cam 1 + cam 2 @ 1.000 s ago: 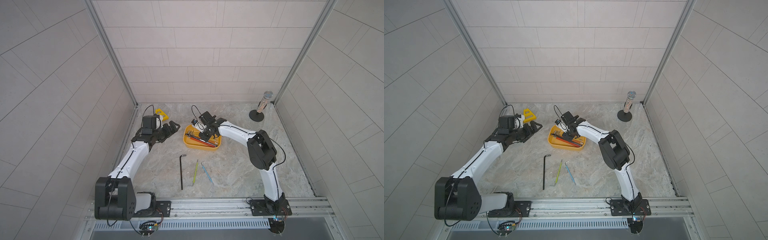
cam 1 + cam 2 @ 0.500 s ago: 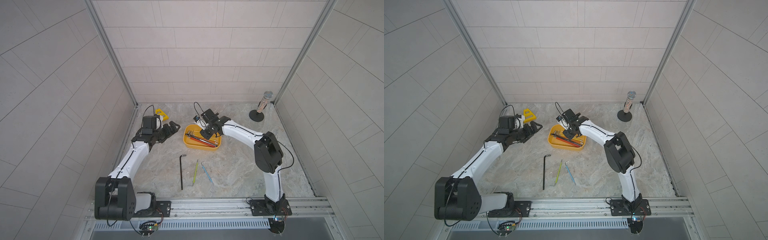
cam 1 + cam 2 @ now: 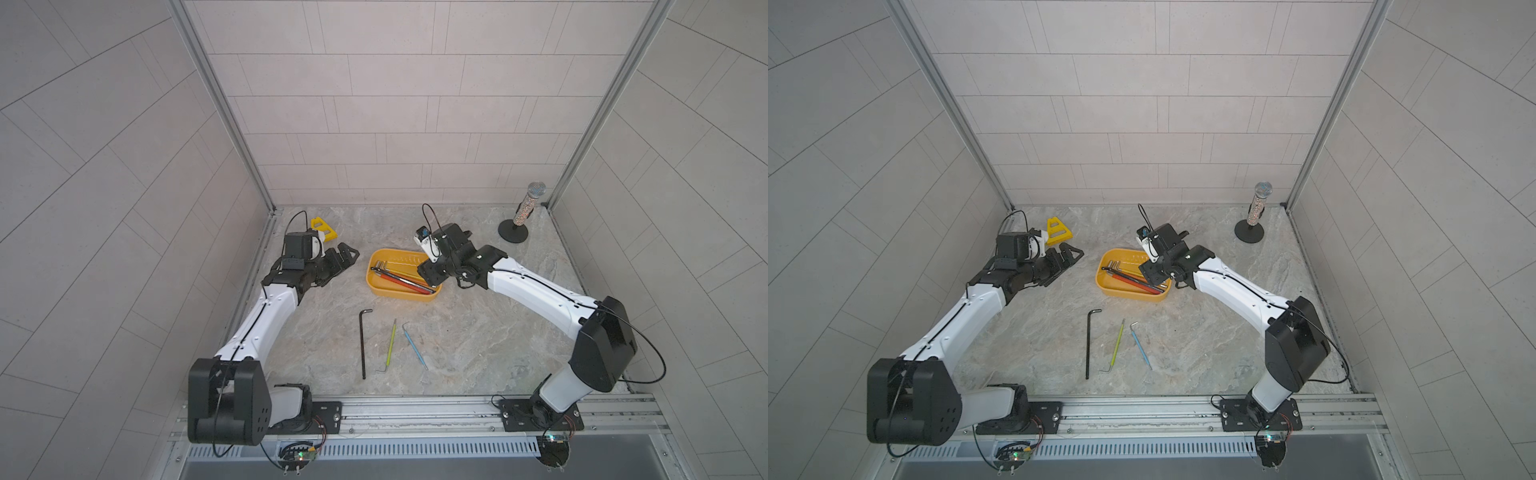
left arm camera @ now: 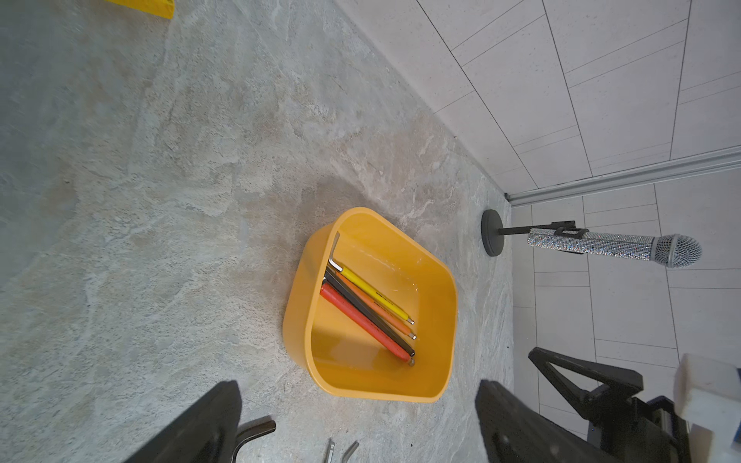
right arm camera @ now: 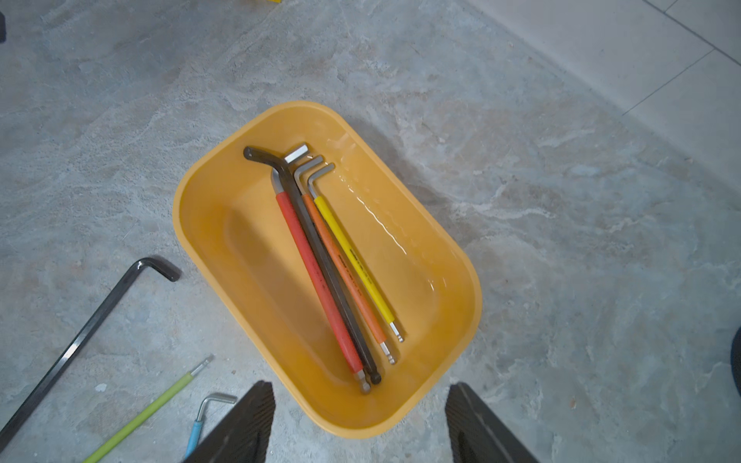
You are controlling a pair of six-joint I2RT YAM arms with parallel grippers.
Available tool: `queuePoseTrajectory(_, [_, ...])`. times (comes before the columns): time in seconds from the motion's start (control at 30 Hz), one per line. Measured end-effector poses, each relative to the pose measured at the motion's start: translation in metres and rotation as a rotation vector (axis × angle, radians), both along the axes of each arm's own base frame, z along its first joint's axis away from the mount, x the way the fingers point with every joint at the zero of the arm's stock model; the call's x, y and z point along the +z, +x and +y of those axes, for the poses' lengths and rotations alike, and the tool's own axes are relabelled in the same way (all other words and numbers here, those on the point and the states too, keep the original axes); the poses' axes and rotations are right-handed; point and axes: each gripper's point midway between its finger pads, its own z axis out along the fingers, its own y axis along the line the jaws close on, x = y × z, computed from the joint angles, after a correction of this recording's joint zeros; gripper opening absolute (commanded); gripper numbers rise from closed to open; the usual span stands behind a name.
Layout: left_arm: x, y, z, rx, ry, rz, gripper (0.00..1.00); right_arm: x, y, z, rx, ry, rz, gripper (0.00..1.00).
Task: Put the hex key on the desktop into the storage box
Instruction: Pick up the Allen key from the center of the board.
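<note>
Right tool [image 5: 359, 387] hovers over the shallow yellow-orange plastic storage box [image 5: 200, 208], jaws wide, empty. Left tool [image 4: 358, 384] sits at its 9 o'clock, same deal. Four hex keys [image 5: 316, 272] lie inside. The long black steel hex key [image 5: 79, 340], green-sleeved hex key [image 5: 144, 413] and blue-sleeved hex key [image 5: 195, 433] are on the grey marbled tabletop [image 5: 561, 240] at 6 o'clock.

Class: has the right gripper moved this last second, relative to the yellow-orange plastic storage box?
Yes. The right gripper shifted from over the middle of the storage box to its end nearer the glittery microphone.
</note>
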Motion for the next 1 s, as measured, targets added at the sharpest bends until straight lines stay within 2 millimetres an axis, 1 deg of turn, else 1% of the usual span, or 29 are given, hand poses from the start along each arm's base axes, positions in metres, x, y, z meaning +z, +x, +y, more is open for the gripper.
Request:
queuePoseTrajectory(0.07, [0.002,-0.003,0.001,0.001,0.012,-0.004,0.99,0.001,-0.01,-0.008,-0.023,0.015,0.003,0.75])
queuePoseTrajectory(0.2, [0.002,-0.017,0.003,0.005,0.015,-0.006,0.99,0.011,-0.031,-0.023,-0.065,0.077,-0.014,0.75])
queuePoseTrajectory(0.3, [0.0,-0.027,0.003,0.01,0.004,-0.001,0.99,0.015,-0.044,-0.03,-0.083,0.122,-0.02,0.73])
queuePoseTrajectory(0.37, [-0.005,-0.033,0.003,0.014,-0.002,0.008,0.99,0.011,-0.052,-0.03,-0.085,0.133,-0.009,0.72])
queuePoseTrajectory(0.5, [-0.016,-0.043,0.003,0.018,-0.002,0.035,0.99,-0.011,-0.072,-0.023,-0.069,0.127,0.045,0.71])
queuePoseTrajectory(0.6, [-0.022,-0.046,0.005,0.023,0.005,0.049,0.99,-0.028,-0.09,-0.014,-0.038,0.116,0.091,0.7])
queuePoseTrajectory(0.67, [-0.026,-0.048,0.005,0.023,0.004,0.058,0.99,-0.034,-0.099,-0.008,-0.014,0.115,0.113,0.69])
queuePoseTrajectory(0.83, [-0.031,-0.049,0.005,0.029,0.0,0.073,0.99,-0.039,-0.111,0.006,0.019,0.123,0.143,0.68])
queuePoseTrajectory(0.9, [-0.031,-0.049,0.005,0.03,0.0,0.075,0.99,-0.045,-0.116,0.012,0.033,0.115,0.16,0.68])
queuePoseTrajectory(1.0, [-0.032,-0.048,0.007,0.034,0.0,0.076,0.99,-0.059,-0.124,0.021,0.043,0.094,0.198,0.66])
